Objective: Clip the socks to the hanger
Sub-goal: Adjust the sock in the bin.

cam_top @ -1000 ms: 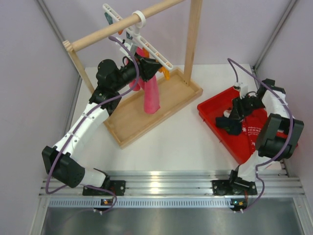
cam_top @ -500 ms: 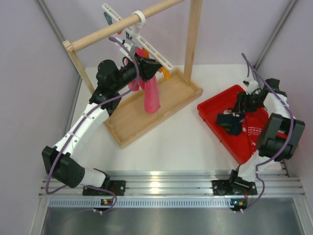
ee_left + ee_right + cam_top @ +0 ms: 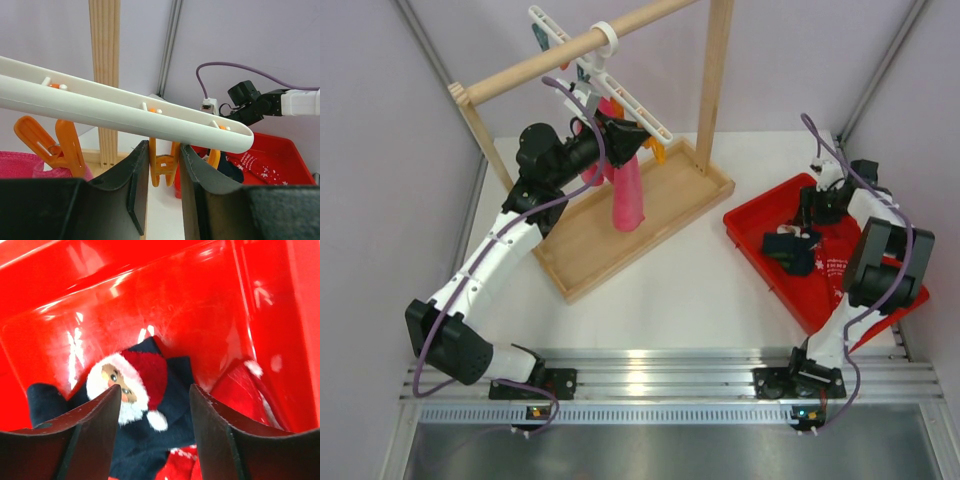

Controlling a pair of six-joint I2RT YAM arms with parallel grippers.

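The white bar hanger (image 3: 622, 97) hangs by its ring hook from the wooden rail, with orange clips below it. My left gripper (image 3: 638, 135) is up at the hanger. In the left wrist view (image 3: 163, 156) it is shut on an orange clip (image 3: 162, 170) under the bar (image 3: 125, 114). A dark navy sock (image 3: 790, 248) with a Santa face lies in the red tray (image 3: 745, 232). My right gripper (image 3: 812, 218) hovers over it, open and empty. The right wrist view shows the sock (image 3: 150, 415) between and below the gripper (image 3: 155, 400).
A long pink cloth (image 3: 628, 195) hangs from one clip. The wooden rail frame (image 3: 560, 52) stands on a wooden base tray (image 3: 620, 240). A red patterned sock (image 3: 840, 270) lies beside the navy one (image 3: 235, 385). Enclosure walls stand close at both sides.
My right gripper has come down close over the navy sock, which stays in the tray. The left arm has not moved.
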